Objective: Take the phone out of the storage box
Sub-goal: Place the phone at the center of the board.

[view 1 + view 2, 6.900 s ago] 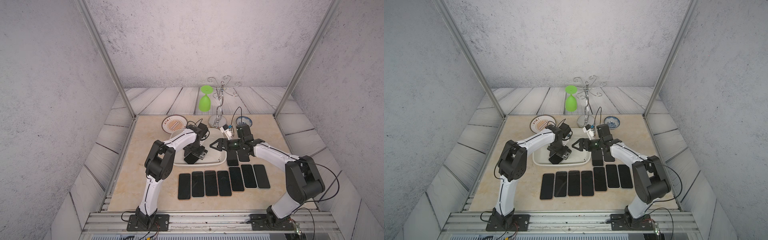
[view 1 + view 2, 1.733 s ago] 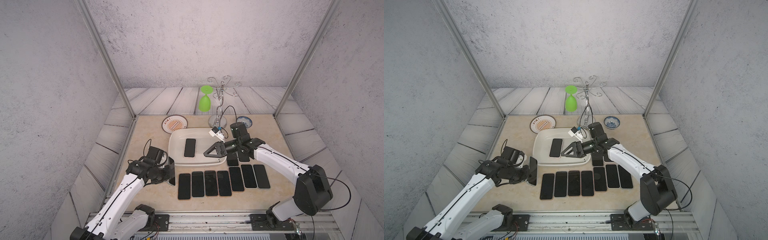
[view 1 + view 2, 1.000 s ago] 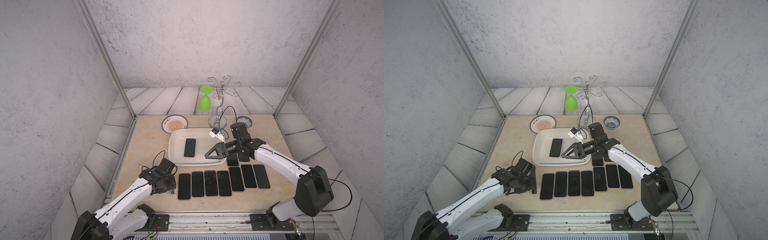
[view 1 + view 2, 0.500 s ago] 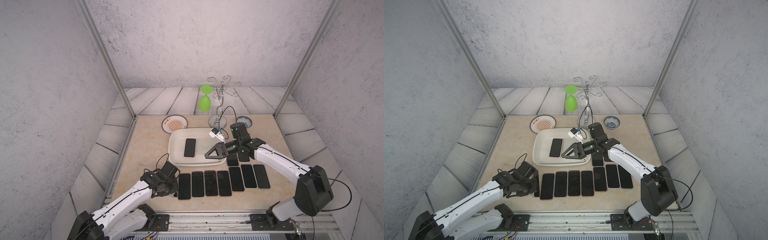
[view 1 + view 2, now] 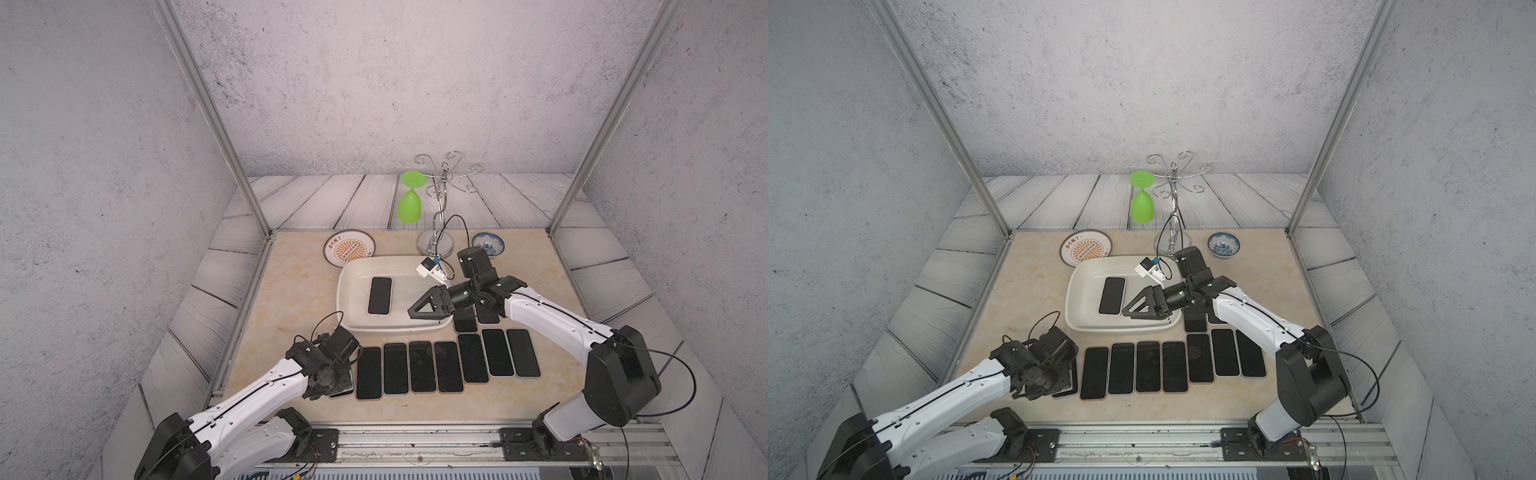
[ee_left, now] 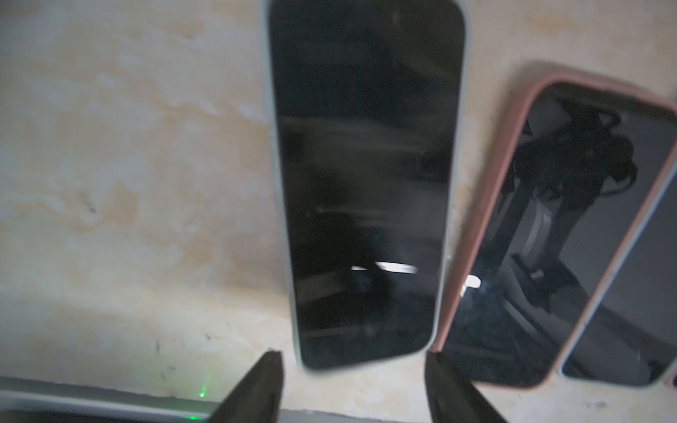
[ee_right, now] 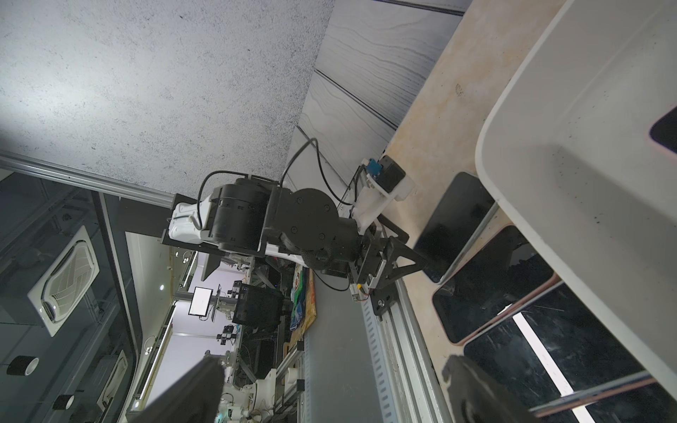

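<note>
Nearest, in front of the storage box (image 5: pixel 386 329) and off its left corner, my left end effector (image 6: pixel 352 360) has its jaws apart on either side of the end of a grey-edged phone (image 6: pixel 366 175). That phone lies flat on the counter (image 5: pixel 299 291) and I grip nothing. It closes the left end of the row of phones (image 5: pixel 422 366) laid side by side along the front of the box. Inside the box, one dark phone (image 5: pixel 380 295) lies flat in the left half of the floor, clear of the walls. My right end effector (image 5: pixel 415 312) hangs over the box's right front part, spread wide and empty, beside that phone but apart from it. I judge the phone stiff, thin and fairly light, with a glossy face that would slip under a pad and could scratch. Since it lies flat, only its slim long edges offer a hold, so I would pinch across the narrow width near the middle. Behind the box stand an orange plate (image 5: pixel 349 248), a wire rack (image 5: pixel 436 245) with a green glass (image 5: pixel 410 205), and a blue bowl (image 5: pixel 488 244).
</note>
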`<state>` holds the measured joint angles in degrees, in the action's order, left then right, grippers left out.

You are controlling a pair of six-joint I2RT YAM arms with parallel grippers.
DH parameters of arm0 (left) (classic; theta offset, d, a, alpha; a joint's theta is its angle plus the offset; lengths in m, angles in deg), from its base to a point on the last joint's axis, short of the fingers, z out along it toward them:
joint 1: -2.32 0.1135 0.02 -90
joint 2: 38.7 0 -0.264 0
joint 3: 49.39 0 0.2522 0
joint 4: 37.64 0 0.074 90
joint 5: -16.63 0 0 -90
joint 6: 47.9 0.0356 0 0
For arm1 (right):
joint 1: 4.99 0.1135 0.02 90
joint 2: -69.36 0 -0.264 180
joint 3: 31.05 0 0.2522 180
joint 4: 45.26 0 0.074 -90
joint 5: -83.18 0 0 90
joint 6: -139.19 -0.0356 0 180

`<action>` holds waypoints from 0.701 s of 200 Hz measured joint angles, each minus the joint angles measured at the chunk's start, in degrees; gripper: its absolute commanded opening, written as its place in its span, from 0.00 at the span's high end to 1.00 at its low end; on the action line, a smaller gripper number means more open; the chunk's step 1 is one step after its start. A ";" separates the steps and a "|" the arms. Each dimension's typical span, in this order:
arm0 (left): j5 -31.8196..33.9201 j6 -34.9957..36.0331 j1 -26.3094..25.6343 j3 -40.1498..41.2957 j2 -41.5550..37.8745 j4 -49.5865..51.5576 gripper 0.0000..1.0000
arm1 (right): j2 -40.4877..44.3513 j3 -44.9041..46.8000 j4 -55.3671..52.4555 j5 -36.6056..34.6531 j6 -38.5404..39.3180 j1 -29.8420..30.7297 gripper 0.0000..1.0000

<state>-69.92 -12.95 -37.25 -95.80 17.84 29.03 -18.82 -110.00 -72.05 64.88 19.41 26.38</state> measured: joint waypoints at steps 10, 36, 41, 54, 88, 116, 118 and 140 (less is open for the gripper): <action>1.29 -0.13 0.90 0.00 -0.24 0.35 0.28 | -0.02 0.00 0.00 0.00 0.00 0.00 0.01; 4.31 -0.42 5.07 -0.09 -0.74 0.57 0.27 | -0.24 0.00 0.00 0.00 0.00 0.00 0.01; 5.01 -0.48 6.12 -0.15 -0.98 0.61 0.27 | -0.28 0.00 -0.02 0.00 0.00 0.00 0.01; 6.51 -0.61 8.96 -0.20 -2.03 0.28 0.34 | -0.46 0.02 0.00 -0.02 0.02 0.00 0.01; 7.32 0.28 17.97 0.24 -2.43 -4.48 0.94 | -0.83 0.04 -0.07 0.00 0.04 0.00 0.01; 6.05 2.19 21.38 1.42 4.46 -9.51 1.00 | -0.92 0.13 -0.46 -0.02 0.35 0.00 0.01; 5.88 2.49 21.49 1.55 4.90 -9.77 1.00 | -0.92 0.13 -0.46 -0.02 0.37 0.00 0.01; 3.41 3.63 21.84 2.71 10.23 -13.44 1.00 | -0.92 0.13 -0.68 -0.02 0.92 0.00 0.01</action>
<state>-66.51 -9.32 -15.42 -93.09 28.07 15.58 -19.74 -109.86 -72.73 64.86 20.33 26.38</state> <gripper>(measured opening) 0.041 0.993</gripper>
